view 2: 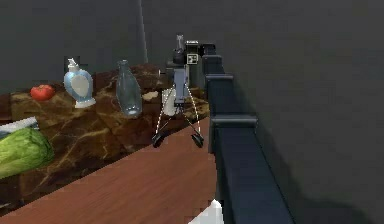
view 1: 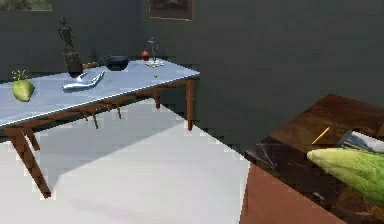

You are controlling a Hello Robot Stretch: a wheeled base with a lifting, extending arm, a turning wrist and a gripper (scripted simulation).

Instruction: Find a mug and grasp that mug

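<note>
In the arm side view my arm [view 2: 228, 130] rises along the right of a dark marbled wooden table [view 2: 110, 135]. The gripper [view 2: 177, 141] hangs left of the two white squares [view 2: 192, 50], its thin fingers [view 2: 157, 140] spread down over bare tabletop, and it holds nothing. Left of it stand a clear glass bottle [view 2: 127, 90] and a pale blue vase-like vessel [view 2: 80, 82]. A small pale thing [view 2: 150, 97] lies on the table beside the gripper's body.
A tomato [view 2: 42, 92] and lettuce [view 2: 20, 150] lie on the dark table's left. Ahead stands a blue-topped table [view 1: 150, 80] bearing a dark statue [view 1: 70, 52], dark bowl [view 1: 118, 63], glass [view 1: 155, 52] and green vegetable [view 1: 22, 90]. Pale floor [view 1: 150, 170] lies between.
</note>
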